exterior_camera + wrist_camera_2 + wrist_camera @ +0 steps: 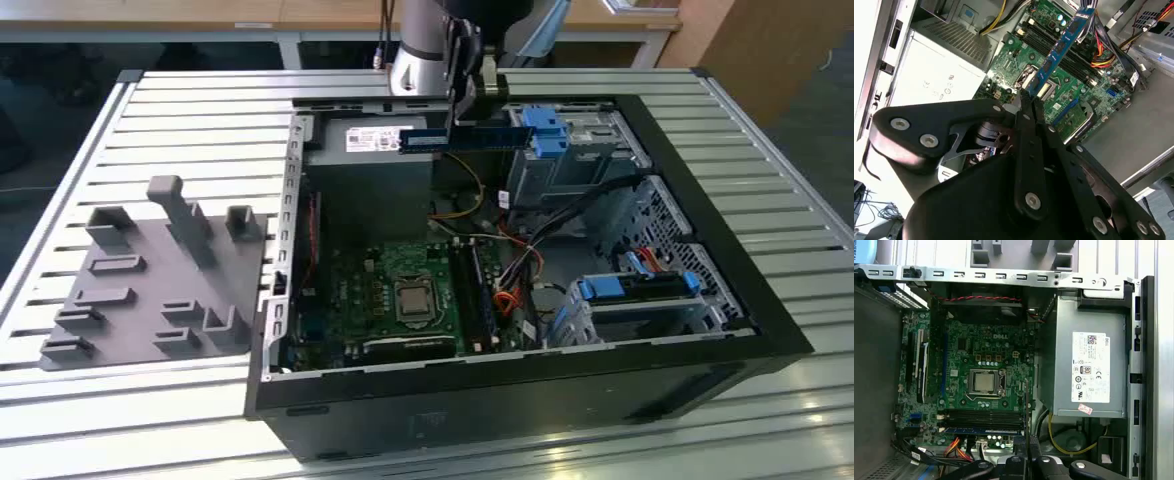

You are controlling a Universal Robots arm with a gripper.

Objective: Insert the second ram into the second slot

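My gripper (pixel 462 120) hangs over the far end of the open computer case (pixel 747 300), shut on the second ram (pixel 487 137). This is a thin dark-blue stick with a pale label, held level and well above the board. In the second wrist view the ram (pixel 1061 45) sticks out from my gripper (pixel 1026 100) across the green motherboard (pixel 1019 55). In the first wrist view it shows edge-on (pixel 1026 405) above the black memory slots (pixel 984 416). Another blue stick (pixel 984 430) sits seated in the slot beside them.
A grey power supply (pixel 1089 370) lies next to the motherboard, with yellow and black cables below it. Orange and red cables (pixel 507 300) run beside the slots. Blue drive-bay tabs (pixel 547 130) stand close to the held stick. A grey fixture plate (pixel 147 290) lies at the exterior view's left.
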